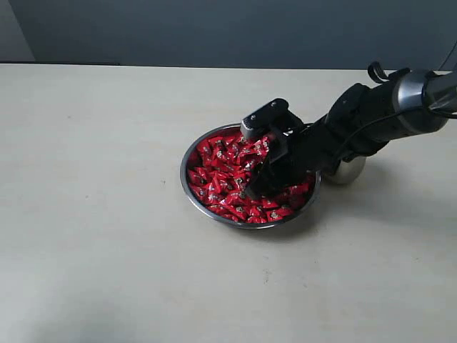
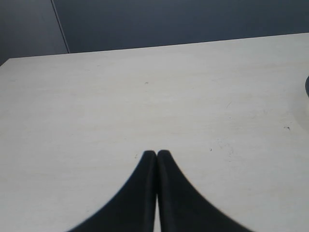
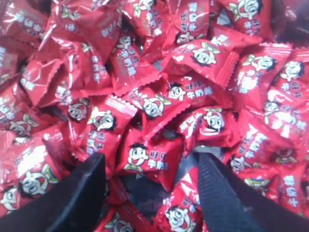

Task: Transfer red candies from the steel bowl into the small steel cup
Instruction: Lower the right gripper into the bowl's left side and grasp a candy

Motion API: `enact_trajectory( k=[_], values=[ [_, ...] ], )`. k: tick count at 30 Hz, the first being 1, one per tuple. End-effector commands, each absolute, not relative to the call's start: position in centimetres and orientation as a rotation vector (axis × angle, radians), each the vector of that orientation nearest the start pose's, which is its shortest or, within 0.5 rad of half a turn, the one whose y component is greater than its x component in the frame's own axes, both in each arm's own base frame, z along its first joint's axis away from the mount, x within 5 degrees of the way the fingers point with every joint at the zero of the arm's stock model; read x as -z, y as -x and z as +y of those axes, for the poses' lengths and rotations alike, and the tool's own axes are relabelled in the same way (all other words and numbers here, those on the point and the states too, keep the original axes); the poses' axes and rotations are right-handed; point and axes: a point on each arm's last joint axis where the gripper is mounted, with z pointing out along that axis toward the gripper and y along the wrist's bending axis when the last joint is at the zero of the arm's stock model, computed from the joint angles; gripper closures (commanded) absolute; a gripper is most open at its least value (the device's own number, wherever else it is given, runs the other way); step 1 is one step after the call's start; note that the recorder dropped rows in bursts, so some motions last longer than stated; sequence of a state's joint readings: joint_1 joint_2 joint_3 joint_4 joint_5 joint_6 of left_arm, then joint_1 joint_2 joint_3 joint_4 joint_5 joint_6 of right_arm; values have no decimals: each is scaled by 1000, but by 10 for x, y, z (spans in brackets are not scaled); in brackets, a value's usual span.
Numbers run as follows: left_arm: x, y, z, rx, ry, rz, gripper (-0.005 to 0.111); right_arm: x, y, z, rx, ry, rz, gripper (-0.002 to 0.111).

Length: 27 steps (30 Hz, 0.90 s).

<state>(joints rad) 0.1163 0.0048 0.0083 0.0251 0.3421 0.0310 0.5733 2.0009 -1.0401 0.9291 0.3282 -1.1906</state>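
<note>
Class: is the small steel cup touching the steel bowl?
Cannot tell. In the exterior view the right arm covers the space between the small steel cup and the steel bowl.

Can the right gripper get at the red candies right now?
Likely yes: the right gripper hangs open just above the red candies in the steel bowl, one lying between its jaws, nothing covering them.

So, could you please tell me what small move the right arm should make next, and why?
Probably close the right end effector: its jaws stand open, down among the red candies in the steel bowl, one candy lying between them, ready to grip.
</note>
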Motion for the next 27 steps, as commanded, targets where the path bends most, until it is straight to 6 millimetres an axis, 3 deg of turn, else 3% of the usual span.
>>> enact_trajectory(
  k=[1, 5, 15, 23, 27],
  values=[
    [-183, -53, 7, -124, 55, 1821, 106, -109, -302, 222, -435, 1195, 2366, 53],
    [-183, -53, 7, -124, 55, 1821, 106, -110, -302, 222, -442, 1177, 2371, 56],
    [-183, -53, 7, -124, 55, 1821, 106, -112, -305, 223, -435, 1134, 2365, 108],
    [-183, -53, 7, -124, 55, 1821, 106, -113, -306, 223, -435, 1130, 2362, 109],
    [-183, -53, 7, -124, 55, 1821, 106, -125, -305, 223, -452, 1129, 2339, 109]
  ],
)
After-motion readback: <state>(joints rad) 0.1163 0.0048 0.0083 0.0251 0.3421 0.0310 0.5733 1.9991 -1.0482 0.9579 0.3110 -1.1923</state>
